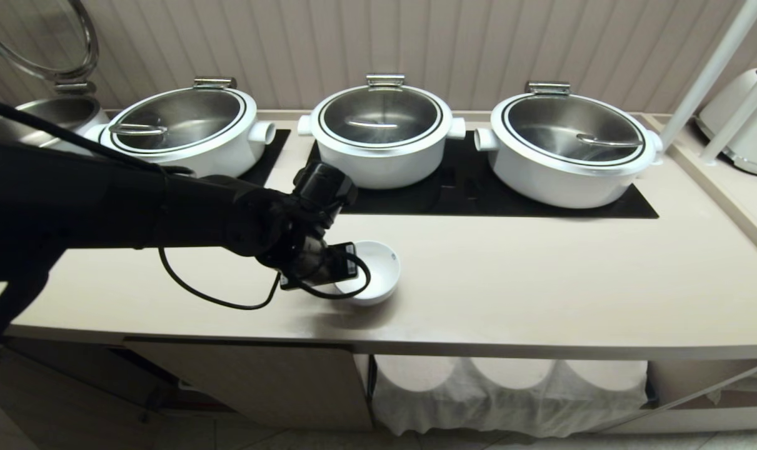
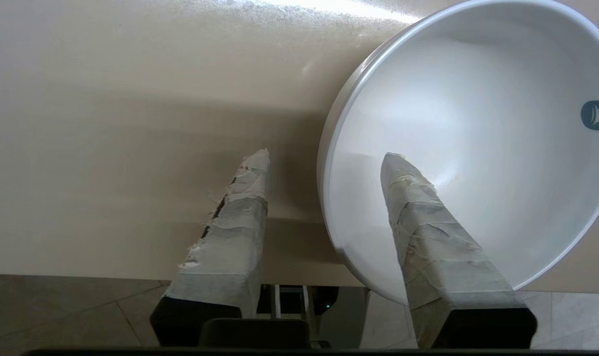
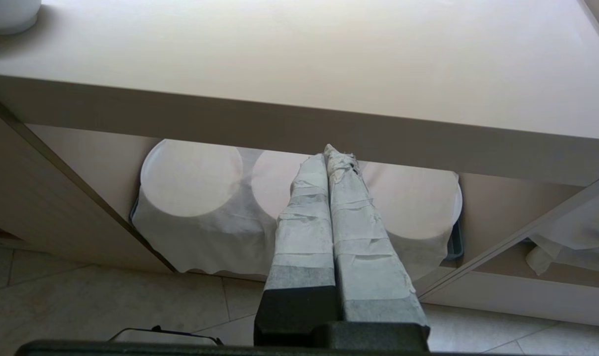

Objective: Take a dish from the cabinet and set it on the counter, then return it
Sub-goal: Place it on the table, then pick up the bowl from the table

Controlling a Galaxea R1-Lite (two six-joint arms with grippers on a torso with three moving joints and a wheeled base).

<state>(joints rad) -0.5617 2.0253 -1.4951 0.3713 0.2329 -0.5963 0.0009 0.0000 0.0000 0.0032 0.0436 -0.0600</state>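
Observation:
The dish (image 1: 378, 270) is a small white bowl standing upright on the counter (image 1: 541, 281), near its front edge. My left gripper (image 1: 353, 267) reaches it from the left and is open. In the left wrist view the gripper (image 2: 326, 155) straddles the rim of the dish (image 2: 477, 123). One taped finger (image 2: 428, 222) is inside the bowl and the other finger (image 2: 235, 222) is outside, with a gap to the wall. My right gripper (image 3: 329, 151) is shut on nothing, parked below the counter edge facing the open cabinet (image 3: 81, 163). The cabinet door (image 1: 253, 381) shows below the counter.
Three big white lidded pots (image 1: 381, 134) stand on black hob panels (image 1: 478, 194) behind the dish, and a fourth pot (image 1: 47, 119) with raised lid is at far left. Cloth-covered round stacks (image 1: 509, 387) fill the cabinet shelf. White poles (image 1: 709, 75) rise at the right.

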